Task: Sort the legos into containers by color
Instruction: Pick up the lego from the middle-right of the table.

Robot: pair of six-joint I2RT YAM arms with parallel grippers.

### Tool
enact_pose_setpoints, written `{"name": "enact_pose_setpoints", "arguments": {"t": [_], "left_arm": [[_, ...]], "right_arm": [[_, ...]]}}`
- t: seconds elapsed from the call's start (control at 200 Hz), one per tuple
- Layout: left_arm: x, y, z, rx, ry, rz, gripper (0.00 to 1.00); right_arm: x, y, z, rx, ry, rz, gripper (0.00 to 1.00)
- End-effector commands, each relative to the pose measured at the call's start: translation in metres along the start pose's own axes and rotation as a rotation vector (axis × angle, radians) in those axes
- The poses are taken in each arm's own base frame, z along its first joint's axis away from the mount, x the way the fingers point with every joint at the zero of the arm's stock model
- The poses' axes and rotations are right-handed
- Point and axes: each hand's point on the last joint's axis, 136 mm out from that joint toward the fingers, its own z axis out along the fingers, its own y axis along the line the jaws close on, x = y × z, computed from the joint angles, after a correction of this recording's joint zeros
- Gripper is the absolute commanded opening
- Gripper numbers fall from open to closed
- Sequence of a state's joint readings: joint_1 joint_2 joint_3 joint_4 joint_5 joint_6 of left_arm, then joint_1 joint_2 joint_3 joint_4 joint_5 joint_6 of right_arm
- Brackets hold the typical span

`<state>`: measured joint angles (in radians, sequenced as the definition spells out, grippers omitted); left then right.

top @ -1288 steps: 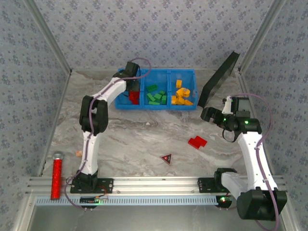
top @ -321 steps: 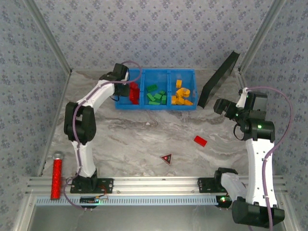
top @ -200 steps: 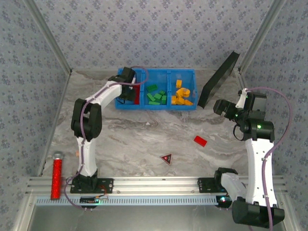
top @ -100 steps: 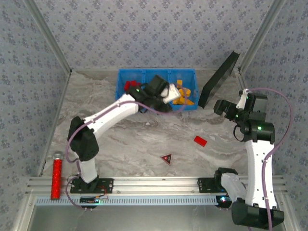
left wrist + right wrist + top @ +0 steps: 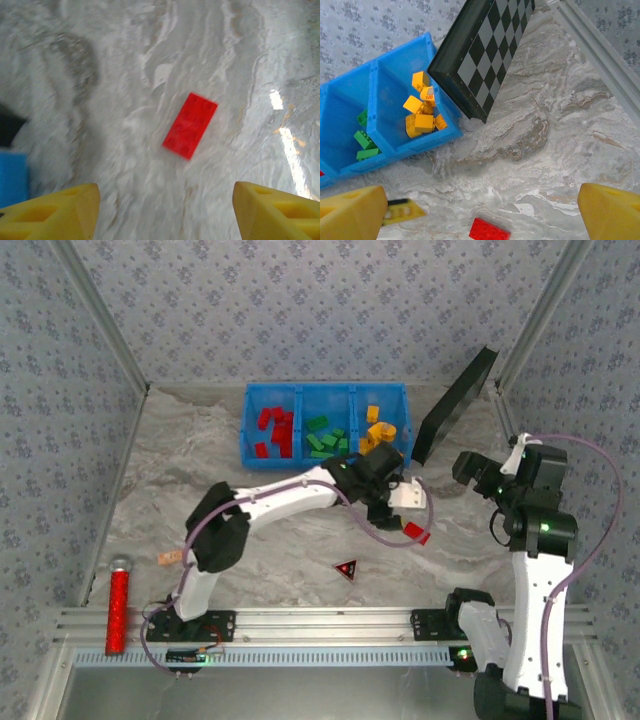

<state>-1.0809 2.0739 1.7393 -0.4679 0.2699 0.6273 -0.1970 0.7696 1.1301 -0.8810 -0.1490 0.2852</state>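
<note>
One blue tray [image 5: 300,462]: at the far side of the surface [image 5: 190,460], three compartments side by side.
Left compartment: red legos [image 5: 272,430].
Middle compartment: green legos [image 5: 325,438].
Right compartment: yellow-orange legos [image 5: 375,435] (heaped loosely, several tipped on edge).
Red brick [image 5: 416,533]: loose on the surface, lying flat with studs up, in front of the tray's right end and well apart from it.
Left hand [image 5: 165,215]: hovering over the red brick, its yellow fingers [image 5: 50,212] set wide apart with nothing between them; in the left wrist view the brick lies ahead of the gap and touches neither finger.
Right hand [image 5: 480,212]: raised at the right side of the surface, fingers spread wide, holding nothing; the tray's right end and the red brick lie below it in the right wrist view.
Checkered panel [image 5: 455,405]: tilted, just beside the tray's right end; whether they touch cannot be told.
Dark red triangle piece [image 5: 346,568]: on the surface near the red brick, toward the arm bases, not touching it.
Red cylinder [image 5: 118,605]: lying at the near left edge, well apart from the rest.
</note>
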Motion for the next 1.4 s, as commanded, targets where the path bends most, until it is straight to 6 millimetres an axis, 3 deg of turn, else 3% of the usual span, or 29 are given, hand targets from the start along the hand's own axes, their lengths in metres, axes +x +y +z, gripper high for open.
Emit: {"name": "enact_pose_setpoints", "arguments": {"t": [0.0,0.145,0.315,0.565,0.715,0.76,0.775,0.88,1.174,1.394], "left_arm": [[-0.015,-0.018,0.026,0.055,-0.038,0.116,0.71],[-0.014,-0.031,0.055,0.071,-0.035,0.169,0.74],[-0.01,-0.022,0.078,0.02,-0.064,0.155,0.78],[-0.004,-0.007,0.097,-0.022,-0.052,0.116,0.85],[0.013,-0.016,0.106,0.078,0.013,0.082,0.86],[0.027,-0.022,0.112,0.113,0.053,0.068,0.86],[0.021,-0.018,0.11,0.106,0.045,0.07,0.86],[0.032,-0.022,0.116,0.145,0.084,0.033,0.86],[0.052,-0.041,0.125,0.257,0.165,-0.058,0.72],[0.085,-0.07,0.125,0.34,0.294,-0.146,0.57]], "right_arm": [[0.004,0.005,-0.008,-0.045,-0.013,0.092,1.0],[0.018,0.005,0.003,-0.077,0.032,0.142,1.0],[0.03,0.0,0.012,-0.083,0.064,0.157,1.0],[0.041,-0.004,0.017,-0.08,0.085,0.158,1.0],[0.039,-0.004,0.016,-0.077,0.08,0.142,1.0],[0.038,-0.005,0.016,-0.075,0.077,0.14,1.0],[0.038,-0.005,0.016,-0.076,0.078,0.138,1.0],[0.038,-0.004,0.017,-0.079,0.079,0.138,1.0],[0.04,-0.006,0.021,-0.069,0.091,0.137,1.0],[0.037,-0.008,0.025,-0.061,0.093,0.137,1.0]]}}
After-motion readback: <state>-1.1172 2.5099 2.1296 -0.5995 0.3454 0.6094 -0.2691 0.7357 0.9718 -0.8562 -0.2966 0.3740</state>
